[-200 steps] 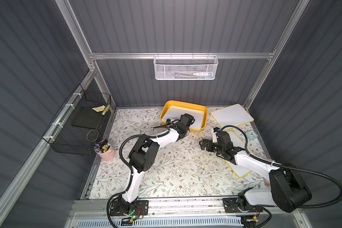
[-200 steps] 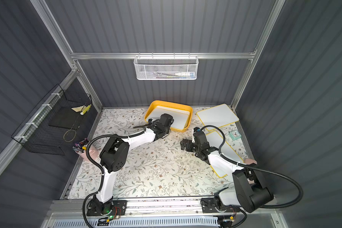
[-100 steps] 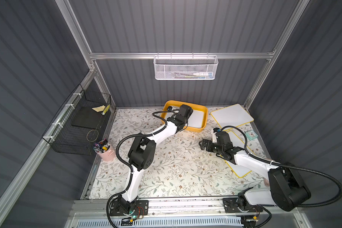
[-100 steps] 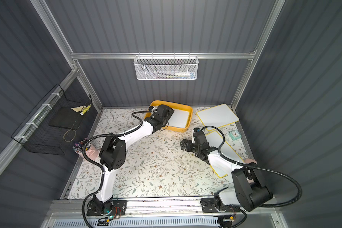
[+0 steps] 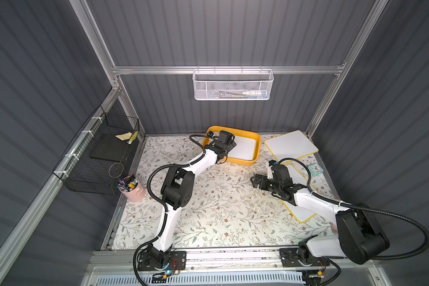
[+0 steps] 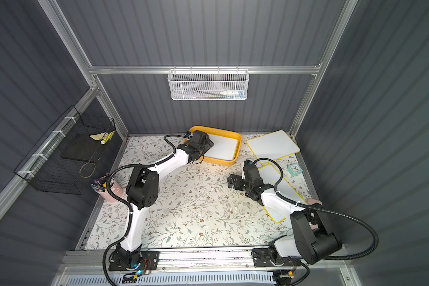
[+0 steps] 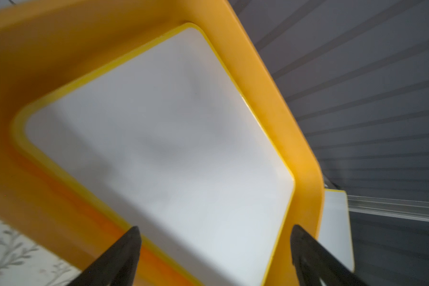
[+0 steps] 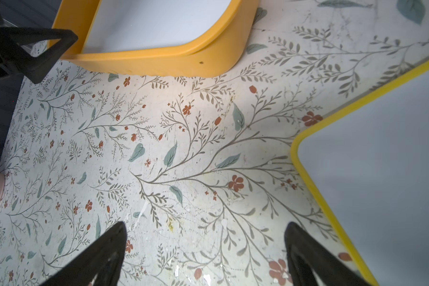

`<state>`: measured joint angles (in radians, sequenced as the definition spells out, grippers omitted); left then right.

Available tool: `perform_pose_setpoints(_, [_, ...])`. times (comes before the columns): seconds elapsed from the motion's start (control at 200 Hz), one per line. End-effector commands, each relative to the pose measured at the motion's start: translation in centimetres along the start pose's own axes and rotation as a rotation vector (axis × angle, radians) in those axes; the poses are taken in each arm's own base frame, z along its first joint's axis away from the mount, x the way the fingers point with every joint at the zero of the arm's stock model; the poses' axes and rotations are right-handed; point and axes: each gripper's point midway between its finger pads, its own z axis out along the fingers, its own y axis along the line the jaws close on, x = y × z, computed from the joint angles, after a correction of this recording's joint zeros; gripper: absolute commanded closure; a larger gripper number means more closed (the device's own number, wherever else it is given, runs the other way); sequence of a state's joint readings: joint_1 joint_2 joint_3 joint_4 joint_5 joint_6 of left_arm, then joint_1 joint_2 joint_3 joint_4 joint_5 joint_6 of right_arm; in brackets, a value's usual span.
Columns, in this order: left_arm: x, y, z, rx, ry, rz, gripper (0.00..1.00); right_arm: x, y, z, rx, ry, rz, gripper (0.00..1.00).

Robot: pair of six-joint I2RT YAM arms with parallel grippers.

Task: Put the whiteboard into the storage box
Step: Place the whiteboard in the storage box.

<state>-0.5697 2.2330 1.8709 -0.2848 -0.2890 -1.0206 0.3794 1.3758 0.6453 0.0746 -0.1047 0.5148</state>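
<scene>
Left pincer: my left pincer (image 7: pixel 214 229) is spread wide with nothing between its tips. It hangs over the left end of the storage box (image 5: pixel 257 148). I cannot tell whether the tips touch anything.
Right pincer: my right pincer (image 8: pixel 204 226) is also spread wide and empty. It is above bare floral table (image 5: pixel 221 210), right of centre and nearer than the box.
Whiteboard: the whiteboard (image 5: pixel 244 149) lies flat inside the storage box. It covers nearly the whole floor, and its yellow edge runs close along the walls.
Storage box: yellow-orange and shallow, it sits on the table at the far middle, close to the back wall.
Far-right board: the far-right board (image 5: pixel 291 144) lies just right of the box and is flat on the table.
Near-right board: the near-right board (image 5: pixel 301 213) lies flat on the right side and is partly hidden under my right arm.
Clock: a small teal clock (image 5: pixel 315 169) stands at the right edge, between those two boards.
Pen cup: a pink pen cup (image 5: pixel 133 192) stands at the left edge, well apart from the box.
</scene>
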Motion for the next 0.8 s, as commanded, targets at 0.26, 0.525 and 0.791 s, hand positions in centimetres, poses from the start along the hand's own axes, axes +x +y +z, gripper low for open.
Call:
perform_pose_setpoints(0.26, [-6.2, 4.5, -3.2, -0.200, 0.065, 0.595, 0.08, 0.4, -0.4, 0.4, 0.008, 0.021, 0.012, 0.01])
perform_pose_setpoints(0.525, [-5.8, 9.1, -1.6, -0.249, 0.234, 0.692, 0.16, 0.4, -0.3, 0.4, 0.000, 0.025, 0.016, 0.01])
perform_pose_setpoints(0.791, [-5.8, 13.6, 1.1, -0.269, 0.333, 0.612, 0.18, 0.4, -0.4, 0.2, 0.008, 0.024, 0.015, 0.01])
